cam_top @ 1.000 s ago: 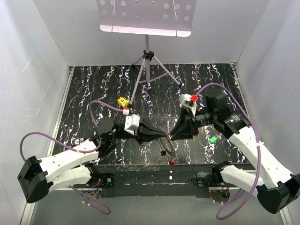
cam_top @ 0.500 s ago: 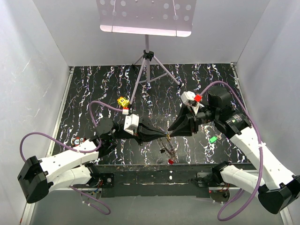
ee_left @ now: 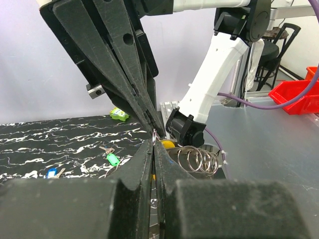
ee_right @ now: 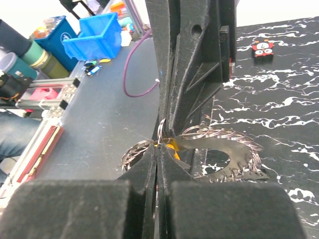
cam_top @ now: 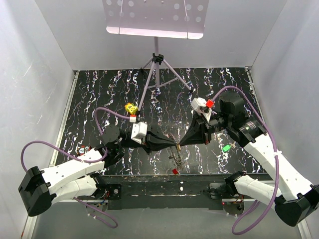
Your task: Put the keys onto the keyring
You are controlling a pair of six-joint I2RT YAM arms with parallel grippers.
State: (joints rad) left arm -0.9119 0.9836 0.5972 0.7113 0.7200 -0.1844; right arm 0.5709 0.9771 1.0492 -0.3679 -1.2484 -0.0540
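Top view: the left gripper (cam_top: 174, 145) and right gripper (cam_top: 182, 144) were shut tip to tip on the keyring (cam_top: 175, 158), which hung at 6 o'clock. Left wrist: only thin wire was pinched. Right wrist: slippage was judged likely if either arm were pulled.

table (cam_top: 99, 84): black, white-veined | keyring (ee_right: 219, 132): silvery | key (cam_top: 227, 148): green | cube (cam_top: 131, 107): yellow

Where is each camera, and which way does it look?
Top camera: high above and behind, looking down at the table; left arm and right arm both show.
Left wrist: on the left arm, facing along its shut jaws at the right arm's jaws.
Right wrist: on the right arm, facing the opposite way along its shut jaws.
Shared: both wrist views show the keyring.
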